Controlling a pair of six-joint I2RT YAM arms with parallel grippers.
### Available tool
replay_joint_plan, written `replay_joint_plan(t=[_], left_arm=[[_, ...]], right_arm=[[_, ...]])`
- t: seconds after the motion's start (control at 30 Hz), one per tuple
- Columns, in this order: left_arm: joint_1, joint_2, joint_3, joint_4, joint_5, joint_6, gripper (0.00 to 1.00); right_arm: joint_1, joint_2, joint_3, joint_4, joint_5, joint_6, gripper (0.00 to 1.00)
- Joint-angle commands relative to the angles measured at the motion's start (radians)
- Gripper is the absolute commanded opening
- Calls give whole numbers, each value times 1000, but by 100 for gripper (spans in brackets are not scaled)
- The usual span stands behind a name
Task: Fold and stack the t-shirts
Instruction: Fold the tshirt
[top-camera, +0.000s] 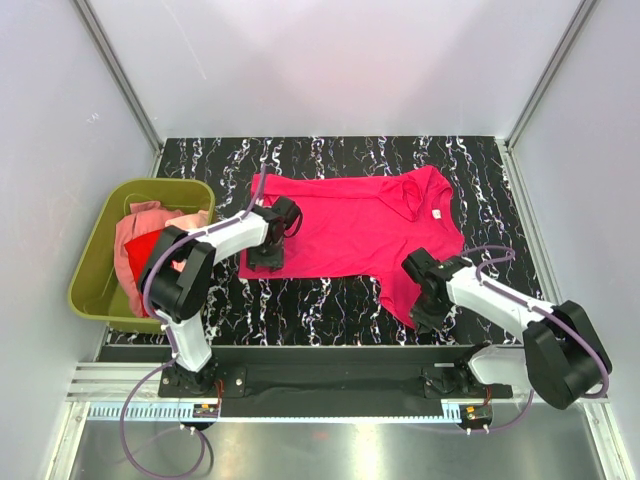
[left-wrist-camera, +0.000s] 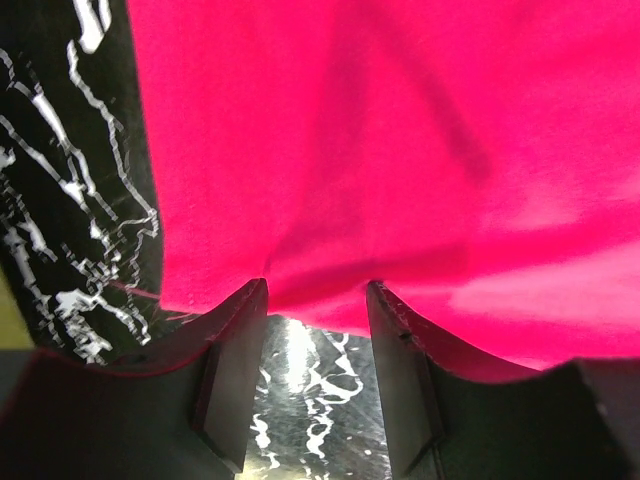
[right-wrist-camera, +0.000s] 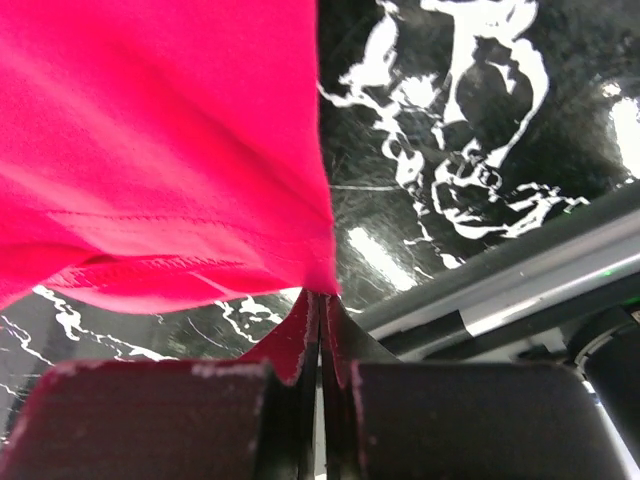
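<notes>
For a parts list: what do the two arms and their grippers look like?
The left arm and right arm each have white links between bulky black joint housings, with a thin purple cable looping alongside each. The left gripper and right gripper carry two flat dark matte fingers tapering to wedge tips; the right's edges look scuffed pale. No markings are legible.

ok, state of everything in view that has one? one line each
magenta t-shirt: spread out, far side folded inward, one near edge pinched
left gripper: open, fingertips at the shirt edge nearest the tub
right gripper: shut on the magenta t-shirt
salmon-pink t-shirt: crumpled in the tub
red t-shirt: bunched in the tub, partly hidden
tub: upright, holding both shirts
</notes>
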Motion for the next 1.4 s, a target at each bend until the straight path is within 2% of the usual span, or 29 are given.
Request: replay_joint_plan(t=[0.0, 0.17, 0.27, 0.37, 0.43, 0.53, 0.7, 0.9, 1.03, 1.2, 1.37], left_arm=[[-8, -12, -4, -17, -82, -18, 50], [-8, -61, -1, -46, -101, -17, 50], [-10, -133, 26, -48, -58, 2, 51], [-10, -167, 87, -37, 34, 29, 51], [-8, -158, 111, -19, 103, 42, 52], [4, -95, 131, -6, 136, 31, 48], [55, -26, 72, 80, 214, 5, 45], [79, 14, 14, 69, 112, -16, 47], [75, -6, -41, 81, 90, -59, 48], [70, -20, -83, 70, 47, -69, 49], [70, -24, -49, 35, 9, -60, 49]], right_arm=[[9, -18, -1, -31, 38, 28, 0], [20, -26, 21, -69, 26, 43, 0], [21, -66, 103, -101, 38, 37, 0], [21, -60, 183, -60, 52, 26, 0], [21, -23, 205, -19, 49, 14, 0], [23, 145, 260, 27, 87, 3, 0], [21, 293, 321, 101, 126, 32, 0], [21, 348, 236, 40, 103, 115, 0], [37, 279, 131, 126, 55, 84, 0], [40, 255, 133, 118, 49, 45, 0], [77, 357, 173, 124, 29, -52, 0]])
